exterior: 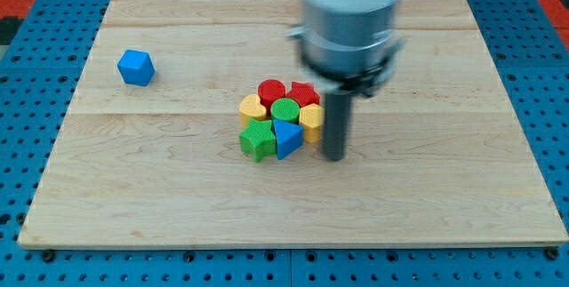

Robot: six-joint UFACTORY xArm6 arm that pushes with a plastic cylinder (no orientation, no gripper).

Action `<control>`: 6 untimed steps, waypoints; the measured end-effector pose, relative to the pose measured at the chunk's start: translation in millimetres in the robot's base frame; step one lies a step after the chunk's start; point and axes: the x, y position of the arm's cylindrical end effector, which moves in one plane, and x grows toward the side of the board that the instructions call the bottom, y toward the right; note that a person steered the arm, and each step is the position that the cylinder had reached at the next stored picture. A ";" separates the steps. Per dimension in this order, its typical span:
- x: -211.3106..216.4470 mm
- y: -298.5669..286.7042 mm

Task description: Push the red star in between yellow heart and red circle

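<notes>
Mid-frame, seven blocks huddle: red circle [271,91], red star [304,93], two yellow, two green, one blue. The tip [332,155] stands right of them; no fingers show. One blue cube [136,67] sits upper left on the bench [444,189].

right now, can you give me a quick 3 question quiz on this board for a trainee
1. True or false: the blue cube touches the cluster.
2. Which block sits in the cluster's middle? A) green circle B) blue triangle C) red circle
3. On which side of the cluster is my tip?

Key
1. False; it sits alone toward the view's left.
2. A
3. The view's right, just beside the yellow block, below the red star.
</notes>
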 end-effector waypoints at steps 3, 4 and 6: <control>-62.3 -97.3; -47.7 -99.1; -41.6 -143.6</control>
